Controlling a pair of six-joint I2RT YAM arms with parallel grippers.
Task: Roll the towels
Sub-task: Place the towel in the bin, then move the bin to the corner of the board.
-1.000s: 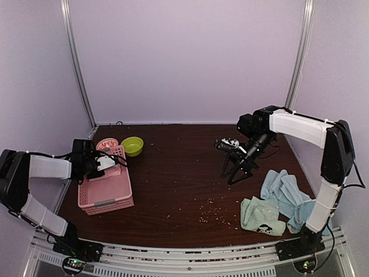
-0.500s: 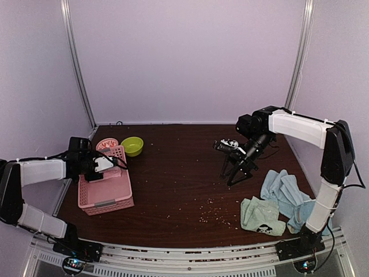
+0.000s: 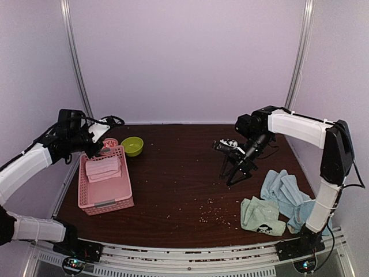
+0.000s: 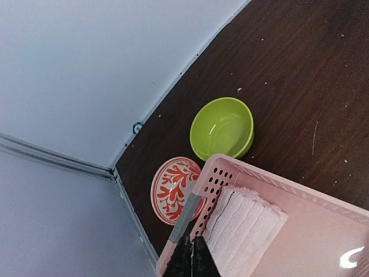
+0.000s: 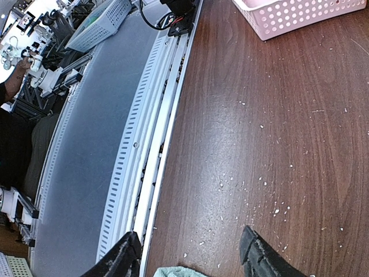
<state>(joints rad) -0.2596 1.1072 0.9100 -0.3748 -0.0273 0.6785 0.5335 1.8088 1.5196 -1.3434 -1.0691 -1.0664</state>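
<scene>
Near R side of table (image 3: 173,193): mint green towel (image 3: 262,216) w/ dark mark lies crumpled, touching light blue towel (image 3: 283,193) just behind it, both unrolled. Mid-table, right gripper (image 5: 189,234) has jaws spread, empty; at L, pink towel (image 3: 102,168) lies bundled in far end of pink basket (image 3: 109,199). Left gripper (image 4: 193,257) sits over basket's far rim, fingers pressed together, nothing held; green bowl (image 3: 132,145) and red-patterned plate (image 3: 106,143) beyond.

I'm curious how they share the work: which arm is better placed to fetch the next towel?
Right. Its open right gripper hangs close to the blue towel and green towel. The left gripper is shut above the basket, across the table.
</scene>
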